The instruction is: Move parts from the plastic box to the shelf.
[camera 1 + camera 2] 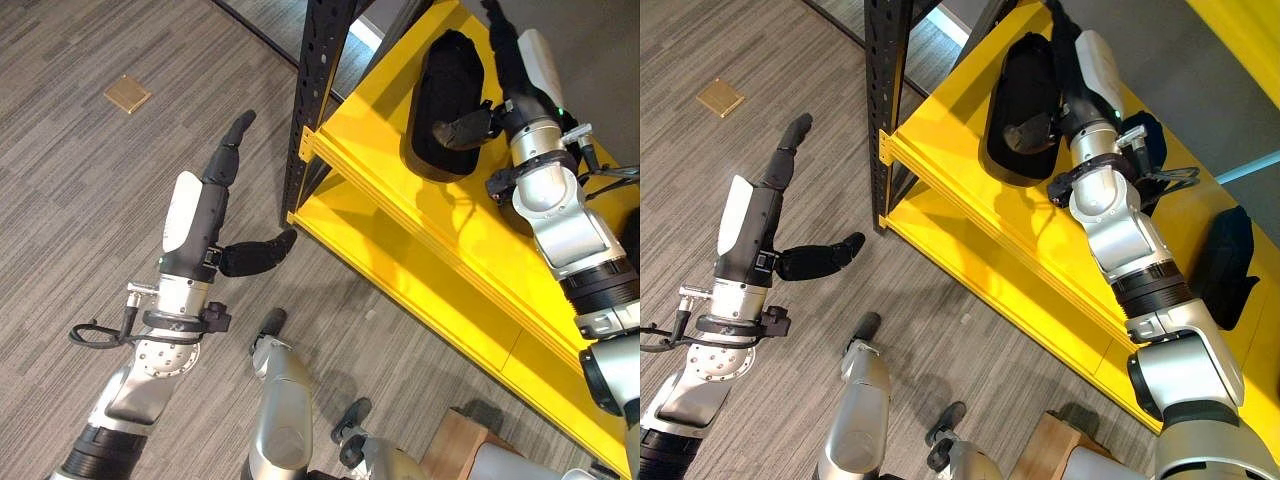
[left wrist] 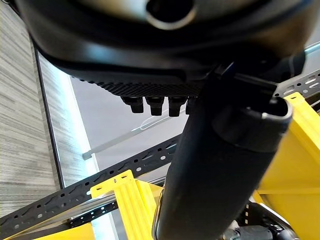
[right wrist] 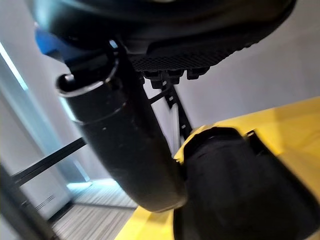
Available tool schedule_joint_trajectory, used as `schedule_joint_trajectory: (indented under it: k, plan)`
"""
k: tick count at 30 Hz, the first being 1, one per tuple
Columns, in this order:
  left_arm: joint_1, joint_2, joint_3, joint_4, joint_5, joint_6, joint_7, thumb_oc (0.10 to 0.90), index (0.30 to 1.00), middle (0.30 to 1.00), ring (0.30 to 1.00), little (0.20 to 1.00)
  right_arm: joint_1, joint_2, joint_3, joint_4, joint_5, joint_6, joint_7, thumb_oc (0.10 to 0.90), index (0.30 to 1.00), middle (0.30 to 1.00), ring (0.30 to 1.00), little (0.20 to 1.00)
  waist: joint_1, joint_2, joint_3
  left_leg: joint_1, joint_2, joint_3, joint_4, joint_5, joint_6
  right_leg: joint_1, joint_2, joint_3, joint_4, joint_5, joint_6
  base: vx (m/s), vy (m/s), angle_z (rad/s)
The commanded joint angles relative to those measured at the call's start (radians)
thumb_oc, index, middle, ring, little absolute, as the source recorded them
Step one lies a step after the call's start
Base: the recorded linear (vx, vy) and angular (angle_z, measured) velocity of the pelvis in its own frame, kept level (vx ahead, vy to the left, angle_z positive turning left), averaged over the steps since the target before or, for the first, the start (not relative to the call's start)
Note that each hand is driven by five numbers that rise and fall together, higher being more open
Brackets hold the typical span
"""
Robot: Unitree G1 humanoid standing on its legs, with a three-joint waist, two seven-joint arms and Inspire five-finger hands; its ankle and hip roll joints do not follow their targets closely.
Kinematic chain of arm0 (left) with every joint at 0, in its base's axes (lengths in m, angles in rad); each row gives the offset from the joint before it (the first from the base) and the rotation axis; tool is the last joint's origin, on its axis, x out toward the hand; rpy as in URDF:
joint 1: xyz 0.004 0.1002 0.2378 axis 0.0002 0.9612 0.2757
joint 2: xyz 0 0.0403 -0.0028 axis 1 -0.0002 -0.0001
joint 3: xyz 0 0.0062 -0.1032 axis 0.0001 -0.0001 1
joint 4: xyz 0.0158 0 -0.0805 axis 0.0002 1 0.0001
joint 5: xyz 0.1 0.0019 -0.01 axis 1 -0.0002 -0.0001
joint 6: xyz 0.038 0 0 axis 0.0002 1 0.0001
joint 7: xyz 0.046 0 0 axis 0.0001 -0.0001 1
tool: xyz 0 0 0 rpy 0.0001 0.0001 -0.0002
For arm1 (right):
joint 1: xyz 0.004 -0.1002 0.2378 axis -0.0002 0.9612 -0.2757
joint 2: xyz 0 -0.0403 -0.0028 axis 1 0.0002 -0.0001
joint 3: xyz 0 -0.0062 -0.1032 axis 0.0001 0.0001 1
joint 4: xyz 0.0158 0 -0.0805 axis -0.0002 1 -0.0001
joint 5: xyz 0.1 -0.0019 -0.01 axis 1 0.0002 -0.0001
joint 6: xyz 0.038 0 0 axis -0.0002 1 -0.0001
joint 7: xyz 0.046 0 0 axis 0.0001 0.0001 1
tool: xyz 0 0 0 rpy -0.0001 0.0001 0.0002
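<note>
Right hand [image 1: 1070, 85] is extended over the yellow shelf [image 1: 970, 190]. Its fingers run straight past the far side of a black oval part [image 1: 1015, 120], and the thumb reaches sideways onto the part's inner face. From the wrist view the thumb appears to rest against the part's rim, but whether it presses or only touches I cannot tell. The fingers are straight, not curled round anything, so I read the hand as open, with the part lying on the shelf board directly under and beside the palm.

Left hand [image 1: 205, 225] hangs over the floor [image 1: 90, 200], well clear of the shelf's black post [image 1: 315, 100]. Its fingers are straight, the thumb stuck out to the side, and it holds nothing.

A second dark part [image 1: 1225, 265] lies on the same shelf board, back toward the right elbow. A corner of a brown box [image 1: 455, 445] shows low, near the robot's body; what is inside it cannot be seen.

Step in hand, by my judgement: placing. The part is on the shelf and the right hand is at the release stage.

Next move calls for lifting the thumb clear of the part without dragging it toward the shelf edge, then drawing the arm back past the post and down toward the box for another part. Risk: the thumb catching the rim and shifting the part on withdrawal.
</note>
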Motion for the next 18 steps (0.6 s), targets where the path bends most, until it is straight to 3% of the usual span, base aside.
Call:
schedule_joint_trajectory:
  k: [1, 10, 13, 16, 18]
  plan:
    - [-0.025, 0.023, 0.025, -0.054, -0.045, -0.064, 0.023, 0.900, 1.000, 1.000, 1.000, 1.000, -0.061, 0.017, -0.057, 0.015, -0.004, 0.004, -0.095, 0.900, 1.000, 1.000, 1.000, 1.000, -0.028, -0.005, -0.148, -0.001, 0.026, 0.091, 0.017, -0.065, 0.030, 0.126, -0.034, 0.073, -0.012, -0.058, 0.012, -0.06, 0.006, -0.08]
    - [-0.030, 0.020, 0.021, -0.053, -0.045, -0.059, 0.055, 0.900, 1.000, 1.000, 1.000, 1.000, -0.071, 0.031, -0.033, 0.006, -0.092, -0.033, -0.110, 0.900, 1.000, 1.000, 1.000, 1.000, -0.038, 0.016, -0.136, -0.012, 0.029, 0.101, 0.005, -0.052, 0.027, 0.123, -0.037, 0.083, -0.027, -0.054, 0.016, -0.07, 0.009, -0.04]
    - [-0.025, 0.016, 0.032, -0.057, -0.039, -0.065, 0.084, 0.900, 1.000, 1.000, 1.000, 1.000, -0.046, 0.033, -0.029, -0.111, -0.061, -0.044, -0.053, 0.900, 1.000, 1.000, 1.000, 1.000, -0.054, 0.017, -0.131, -0.014, 0.034, 0.106, 0.001, -0.047, 0.023, 0.113, -0.040, 0.096, -0.026, -0.054, 0.018, -0.09, 0.019, 0.00]
    - [-0.019, 0.009, 0.043, -0.065, -0.031, -0.047, 0.094, 0.900, 1.000, 1.000, 1.000, 1.000, -0.004, 0.046, -0.022, -0.237, -0.021, -0.019, 0.009, 0.900, 1.000, 1.000, 1.000, 1.000, -0.070, 0.017, -0.126, -0.014, 0.039, 0.113, 0.003, -0.049, 0.022, 0.103, -0.042, 0.108, -0.019, -0.059, 0.020, -0.05, 0.013, -0.10]
    - [-0.025, 0.005, 0.048, -0.066, -0.026, -0.032, 0.097, 0.900, 1.000, 1.000, 1.000, 1.000, 0.023, 0.050, -0.020, -0.329, 0.006, 0.032, 0.043, 0.900, 1.000, 1.000, 1.000, 1.000, -0.083, 0.015, -0.124, -0.013, 0.042, 0.116, 0.005, -0.052, 0.021, 0.094, -0.042, 0.121, -0.013, -0.061, 0.021, -0.04, -0.002, -0.08]
